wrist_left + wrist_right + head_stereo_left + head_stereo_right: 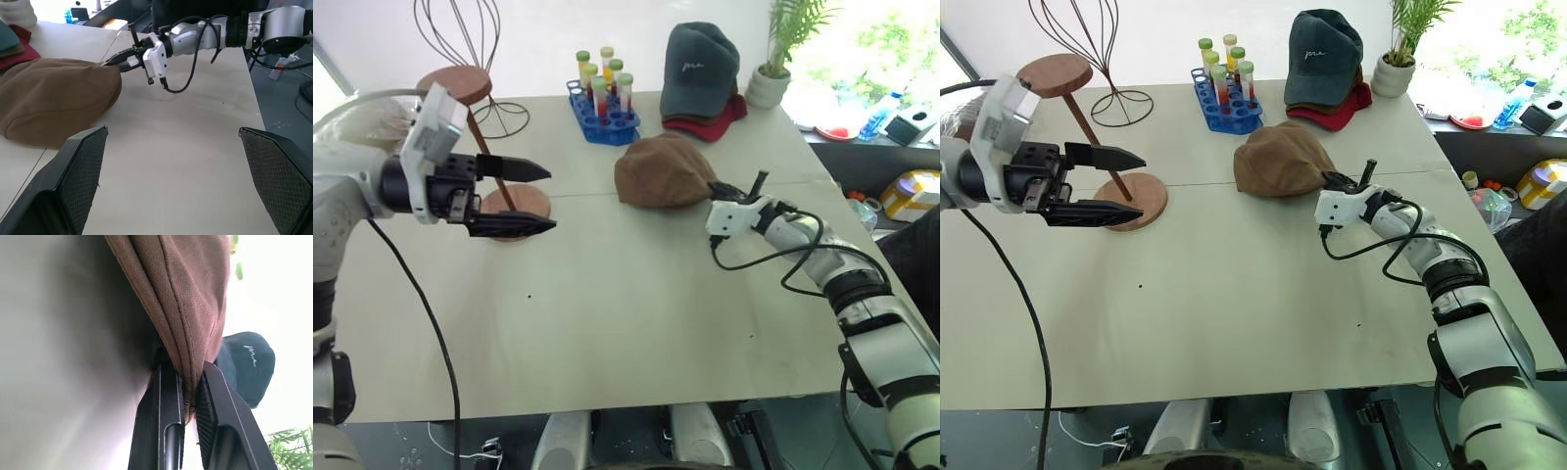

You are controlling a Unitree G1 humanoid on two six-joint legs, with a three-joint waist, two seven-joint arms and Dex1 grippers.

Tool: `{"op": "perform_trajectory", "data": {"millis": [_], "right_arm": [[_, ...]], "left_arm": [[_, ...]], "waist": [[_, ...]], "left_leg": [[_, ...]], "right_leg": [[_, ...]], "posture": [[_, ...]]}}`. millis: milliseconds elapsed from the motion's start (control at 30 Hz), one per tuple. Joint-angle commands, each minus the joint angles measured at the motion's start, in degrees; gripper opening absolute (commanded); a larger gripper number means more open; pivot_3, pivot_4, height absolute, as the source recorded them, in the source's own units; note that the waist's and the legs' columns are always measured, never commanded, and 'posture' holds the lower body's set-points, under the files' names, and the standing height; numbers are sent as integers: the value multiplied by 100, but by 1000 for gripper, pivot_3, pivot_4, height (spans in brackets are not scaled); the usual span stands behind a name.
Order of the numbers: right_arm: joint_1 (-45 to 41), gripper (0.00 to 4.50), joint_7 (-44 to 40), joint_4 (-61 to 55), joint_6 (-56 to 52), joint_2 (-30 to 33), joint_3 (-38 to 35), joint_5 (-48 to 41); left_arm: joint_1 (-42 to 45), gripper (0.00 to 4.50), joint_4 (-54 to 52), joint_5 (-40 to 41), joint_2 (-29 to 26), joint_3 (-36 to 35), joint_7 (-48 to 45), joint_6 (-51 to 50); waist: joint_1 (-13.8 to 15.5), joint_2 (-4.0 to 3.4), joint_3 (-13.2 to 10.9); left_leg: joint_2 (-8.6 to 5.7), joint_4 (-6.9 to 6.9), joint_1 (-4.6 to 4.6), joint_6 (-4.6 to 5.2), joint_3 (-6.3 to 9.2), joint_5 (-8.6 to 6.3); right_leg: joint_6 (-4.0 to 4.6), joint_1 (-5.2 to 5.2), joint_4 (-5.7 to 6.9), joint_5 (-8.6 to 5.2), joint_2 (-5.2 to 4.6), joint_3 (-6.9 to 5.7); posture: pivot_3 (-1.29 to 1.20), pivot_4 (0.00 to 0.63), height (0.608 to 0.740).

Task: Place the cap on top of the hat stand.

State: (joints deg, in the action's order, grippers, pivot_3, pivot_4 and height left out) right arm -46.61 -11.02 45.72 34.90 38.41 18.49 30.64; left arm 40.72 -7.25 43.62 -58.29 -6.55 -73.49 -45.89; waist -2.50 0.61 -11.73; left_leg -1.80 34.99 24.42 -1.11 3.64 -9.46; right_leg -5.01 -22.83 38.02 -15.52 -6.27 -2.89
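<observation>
One edge of the cap (186, 298) is pinched by the closed right tool (188, 411); soft and light, it is expected to droop. The left tool (524, 199) is held open

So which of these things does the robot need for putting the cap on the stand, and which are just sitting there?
Needed:
- brown cap, its edge pinched by the right gripper
- wooden hat stand
- left gripper, open beside the stand

Just sitting there:
- wire stand
- blue rack of tubes
- grey cap on a red cap
- potted plant
</observation>
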Motion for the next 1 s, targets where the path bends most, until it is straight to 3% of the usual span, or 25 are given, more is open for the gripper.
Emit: {"op": "perform_trajectory", "data": {"millis": [33,267,467,600,733,1000], "right_arm": [[57,12,-663,-1203,-479,189,-538,-704],[-455,12,-2011,-3267,-2369,177,-1094,-1591],[-1629,12,-2819,-3787,-4121,-321,-928,-1859],[-2619,12,-3048,-3320,-4530,-854,-742,-1915],[-3665,12,-2895,-2269,-4078,-1545,-495,-1822],[-4851,12,-2476,-232,-2973,-2634,-224,-1641]], "left_arm": [[-84,4500,-54,224,-52,-674,341,-128],[-832,4500,-593,776,-284,-2202,1132,-720],[-1663,4500,-884,981,-494,-3434,1535,-1120],[-2221,4500,-1067,1048,-596,-4127,1652,-1309],[-2583,4500,-1019,1140,-694,-4803,1709,-1531],[-2840,4500,-973,1176,-705,-5192,1899,-1510]], "waist": [[-1,-1,-1],[-8,2,-5],[-6,1,-6],[-4,-1,-7],[-12,1,-6],[-12,8,-1]], "left_leg": [[2,0,1,0,2,0],[26,-11,8,-1,-9,-1],[59,-22,5,-3,-15,-2],[62,-26,8,-5,-18,-3],[61,-41,11,-6,-29,-3],[62,-111,11,-22,-35,6]], "right_leg": [[-1,-3,0,0,1,1],[0,-29,0,2,22,22],[30,-48,-3,16,50,31],[39,-59,-5,21,48,35],[42,-72,-14,23,47,42],[45,-88,-52,27,61,50]], "posture": [[0,150,728],[0,150,728],[0,150,728],[0,150,728],[0,150,728],[0,150,728]]}}
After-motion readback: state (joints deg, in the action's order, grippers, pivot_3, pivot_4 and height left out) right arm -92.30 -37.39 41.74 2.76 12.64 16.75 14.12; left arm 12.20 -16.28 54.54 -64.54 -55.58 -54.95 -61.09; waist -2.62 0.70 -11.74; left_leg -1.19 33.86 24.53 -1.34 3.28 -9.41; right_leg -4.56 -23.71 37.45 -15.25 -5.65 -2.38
